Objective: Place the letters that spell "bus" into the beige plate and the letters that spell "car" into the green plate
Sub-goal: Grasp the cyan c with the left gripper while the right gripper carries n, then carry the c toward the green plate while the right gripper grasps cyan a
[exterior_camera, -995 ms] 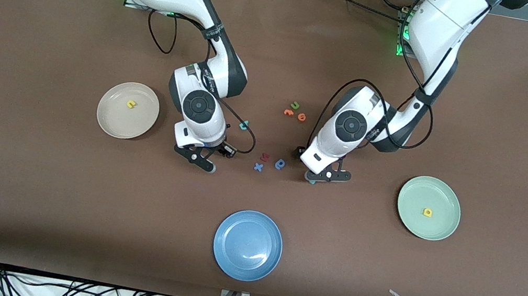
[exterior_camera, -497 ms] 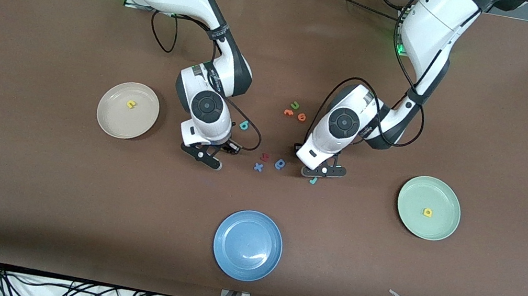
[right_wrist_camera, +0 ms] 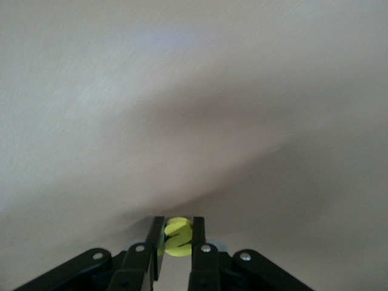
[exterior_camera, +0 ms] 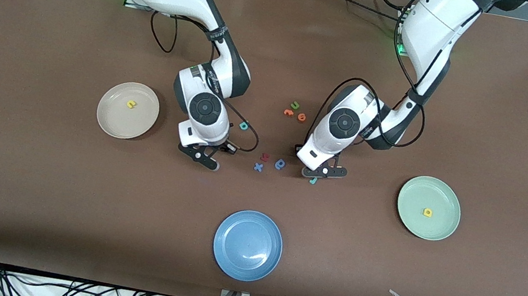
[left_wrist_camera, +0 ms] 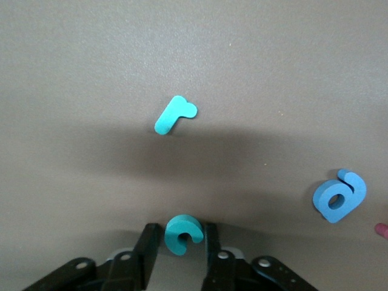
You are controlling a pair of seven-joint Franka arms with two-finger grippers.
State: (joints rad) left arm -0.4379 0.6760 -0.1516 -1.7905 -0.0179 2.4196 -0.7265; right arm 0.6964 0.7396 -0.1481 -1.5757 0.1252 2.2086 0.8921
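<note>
The right tool grips a foam letter and the left is closing around another, low over the middle of the brown desk (exterior_camera: 23, 194).

Nearest the front camera lies the blue plate (exterior_camera: 247, 245). Farther back, the left tool (left_wrist_camera: 180, 242) is closing around the teal "c" (left_wrist_camera: 182, 234), with the teal "r" (exterior_camera: 313, 180) lying flat on the desk just beside it and a blue letter (exterior_camera: 280, 164), a blue "x" (exterior_camera: 258, 167) and a red letter (exterior_camera: 265, 157) close by. The right tool (right_wrist_camera: 176, 241) pinches the yellow "s" (right_wrist_camera: 177, 237) over bare desk between the beige plate (exterior_camera: 111, 124) and those letters. The green plate (exterior_camera: 443, 228), toward the left arm's end, holds the yellow "a" (exterior_camera: 427, 212); the beige plate, toward the right arm's end, holds the yellow "u" (exterior_camera: 130, 104). Farther still, the teal "b" (exterior_camera: 244, 125) lies on the desk, and farthest sit a green "u" (exterior_camera: 294, 105) and two orange letters (exterior_camera: 295, 115).
</note>
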